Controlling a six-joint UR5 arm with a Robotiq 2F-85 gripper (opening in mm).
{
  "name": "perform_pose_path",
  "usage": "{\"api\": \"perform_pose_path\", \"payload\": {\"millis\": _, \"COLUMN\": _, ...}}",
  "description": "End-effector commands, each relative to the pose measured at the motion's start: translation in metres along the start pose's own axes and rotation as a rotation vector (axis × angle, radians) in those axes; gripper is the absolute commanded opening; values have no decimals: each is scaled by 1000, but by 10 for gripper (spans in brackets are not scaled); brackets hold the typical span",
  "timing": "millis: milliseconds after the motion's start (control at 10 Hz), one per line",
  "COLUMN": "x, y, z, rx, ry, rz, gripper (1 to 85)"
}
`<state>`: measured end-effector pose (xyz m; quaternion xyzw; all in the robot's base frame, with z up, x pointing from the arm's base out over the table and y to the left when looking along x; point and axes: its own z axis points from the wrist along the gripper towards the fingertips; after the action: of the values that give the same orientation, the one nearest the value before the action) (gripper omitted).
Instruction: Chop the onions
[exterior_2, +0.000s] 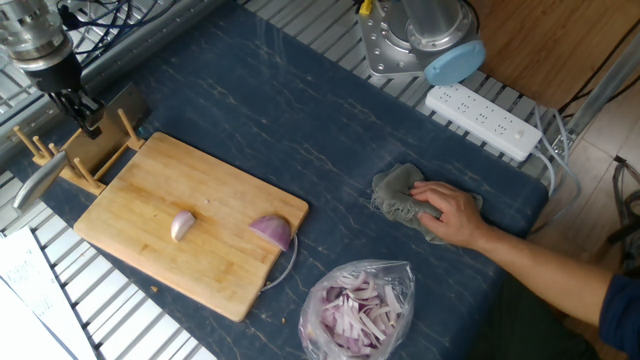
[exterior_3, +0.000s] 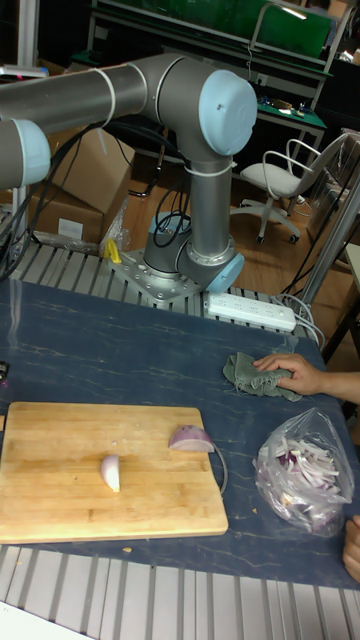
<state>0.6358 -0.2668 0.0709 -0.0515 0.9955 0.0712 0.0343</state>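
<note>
Two onions lie on the wooden cutting board (exterior_2: 150, 180) (exterior_3: 60, 500): a small pale wedge (exterior_2: 182, 226) (exterior_3: 111, 472) near the middle and a larger purple half-dome (exterior_2: 271, 232) (exterior_3: 190, 438) at the board's right end. My gripper (exterior_2: 90, 122) hangs at the far left of the fixed view, over a wooden rack (exterior_2: 95, 155) that holds a knife (exterior_2: 35, 185). Its dark fingers point down into the rack, and how they stand is too small to make out. In the tall fixed view only the arm (exterior_3: 130, 90) shows.
A clear bag of onion strips (exterior_2: 362, 305) (exterior_3: 303, 480) lies right of the board. A person's hand (exterior_2: 450, 212) (exterior_3: 295, 375) rests on a grey cloth (exterior_2: 398, 192). A power strip (exterior_2: 485, 120) and the robot base (exterior_2: 410, 40) stand at the back.
</note>
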Motion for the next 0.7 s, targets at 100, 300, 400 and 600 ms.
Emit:
{"api": "perform_pose_path", "payload": {"millis": 100, "x": -2, "y": 7, "z": -2, "rx": -20, "ry": 7, "rz": 9, "gripper": 187}}
{"api": "perform_pose_path", "payload": {"millis": 300, "x": -1, "y": 11, "z": -1, "rx": -36, "ry": 13, "rz": 1, "gripper": 187}}
{"api": "perform_pose_path", "payload": {"millis": 400, "x": 0, "y": 11, "z": -1, "rx": -36, "ry": 19, "rz": -2, "gripper": 187}}
{"api": "perform_pose_path", "payload": {"millis": 600, "x": 0, "y": 9, "z": 1, "rx": -30, "ry": 19, "rz": -4, "gripper": 180}}
